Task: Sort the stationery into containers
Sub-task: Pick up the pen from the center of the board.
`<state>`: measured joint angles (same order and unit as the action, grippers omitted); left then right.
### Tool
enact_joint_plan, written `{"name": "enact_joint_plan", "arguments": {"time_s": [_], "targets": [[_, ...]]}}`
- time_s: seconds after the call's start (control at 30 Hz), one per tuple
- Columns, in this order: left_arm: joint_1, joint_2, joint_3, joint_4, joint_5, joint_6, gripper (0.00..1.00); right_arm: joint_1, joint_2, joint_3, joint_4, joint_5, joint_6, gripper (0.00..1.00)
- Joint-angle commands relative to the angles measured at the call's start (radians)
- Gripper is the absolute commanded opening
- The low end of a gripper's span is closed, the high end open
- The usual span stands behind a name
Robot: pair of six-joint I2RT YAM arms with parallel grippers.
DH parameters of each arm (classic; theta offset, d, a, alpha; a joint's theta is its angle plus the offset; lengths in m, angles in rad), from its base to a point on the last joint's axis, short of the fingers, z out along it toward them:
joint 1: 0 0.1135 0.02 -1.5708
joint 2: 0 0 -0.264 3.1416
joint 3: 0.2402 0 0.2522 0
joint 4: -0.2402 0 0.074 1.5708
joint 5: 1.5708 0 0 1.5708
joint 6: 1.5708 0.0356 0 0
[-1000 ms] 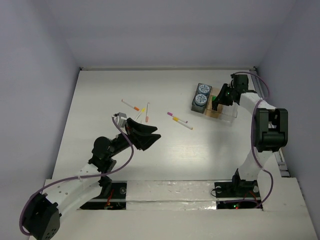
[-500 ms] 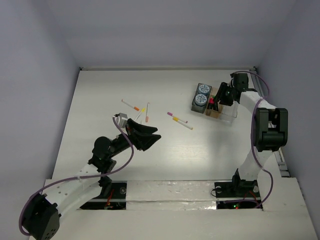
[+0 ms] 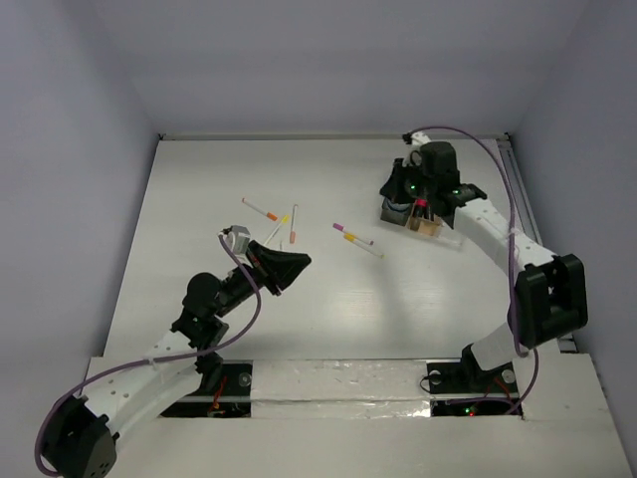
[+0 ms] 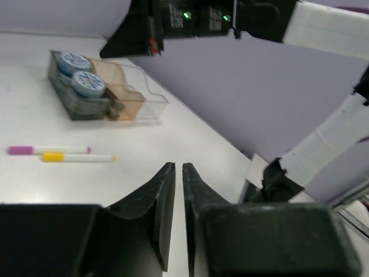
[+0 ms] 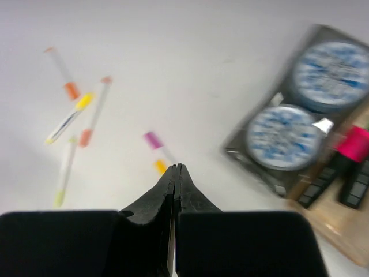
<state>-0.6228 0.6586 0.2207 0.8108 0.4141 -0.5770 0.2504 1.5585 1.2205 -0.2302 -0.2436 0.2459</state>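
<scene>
The clear compartment tray [image 3: 445, 229] stands at the back right, with two blue-grey canisters [image 4: 87, 82] in its dark section and a pink-red piece [image 3: 423, 205] in a tan section. Several white pens lie loose: an orange-ended one [image 3: 261, 209], a yellow-ended one [image 3: 280, 223], another orange-ended one [image 3: 294, 228], a pink-purple one [image 3: 352, 234] and a yellow one [image 3: 365, 247]. My right gripper [image 3: 395, 196] is shut and empty above the tray's left end. My left gripper [image 3: 296, 263] is shut and empty, just short of the pens.
In the right wrist view the canisters [image 5: 282, 136] and the pink-red piece [image 5: 353, 142] sit right of my shut jaws, with the pink-purple pen [image 5: 154, 140] just past the tips. The right arm [image 4: 202, 17] hangs over the tray [image 4: 135, 99].
My right arm swung left from the tray's right side to over its left end. A pink-red piece now shows in the tray. My left gripper's fingers closed and drew back slightly.
</scene>
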Motion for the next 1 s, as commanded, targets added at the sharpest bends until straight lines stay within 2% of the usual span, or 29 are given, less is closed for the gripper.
{"name": "enact_joint_plan", "arguments": {"time_s": [0.0, 0.1, 0.13, 0.2, 0.23, 0.27, 0.37, 0.5, 0.77, 0.97], "targets": [[-0.006, -0.071, 0.014, -0.054, -0.133, 0.045, 0.07, 0.116, -0.005, -0.052, 0.040, -0.043, -0.086, 0.01], [-0.006, -0.140, 0.003, -0.116, -0.244, 0.063, 0.06, 0.196, 0.050, -0.047, 0.014, -0.043, -0.128, 0.13], [-0.006, -0.163, 0.003, -0.134, -0.271, 0.066, 0.07, 0.208, 0.069, -0.038, 0.002, -0.037, -0.138, 0.23], [-0.006, -0.178, 0.003, -0.169, -0.331, 0.077, 0.13, 0.227, 0.127, -0.006, -0.023, -0.019, -0.161, 0.33], [-0.006, -0.183, 0.003, -0.180, -0.349, 0.080, 0.16, 0.240, 0.144, 0.003, -0.024, -0.014, -0.168, 0.42], [-0.006, -0.182, 0.005, -0.186, -0.374, 0.086, 0.22, 0.253, 0.161, 0.028, -0.032, -0.007, -0.178, 0.45], [-0.006, -0.168, 0.005, -0.197, -0.394, 0.095, 0.31, 0.265, 0.221, 0.069, -0.049, 0.044, -0.206, 0.55], [-0.006, -0.128, 0.009, -0.183, -0.394, 0.108, 0.40, 0.265, 0.311, 0.146, -0.086, 0.128, -0.269, 0.56], [-0.006, -0.053, 0.022, -0.183, -0.405, 0.118, 0.40, 0.292, 0.507, 0.351, -0.240, 0.127, -0.371, 0.55], [-0.006, -0.037, 0.028, -0.191, -0.443, 0.121, 0.38, 0.322, 0.586, 0.430, -0.310, 0.112, -0.398, 0.53]]}}
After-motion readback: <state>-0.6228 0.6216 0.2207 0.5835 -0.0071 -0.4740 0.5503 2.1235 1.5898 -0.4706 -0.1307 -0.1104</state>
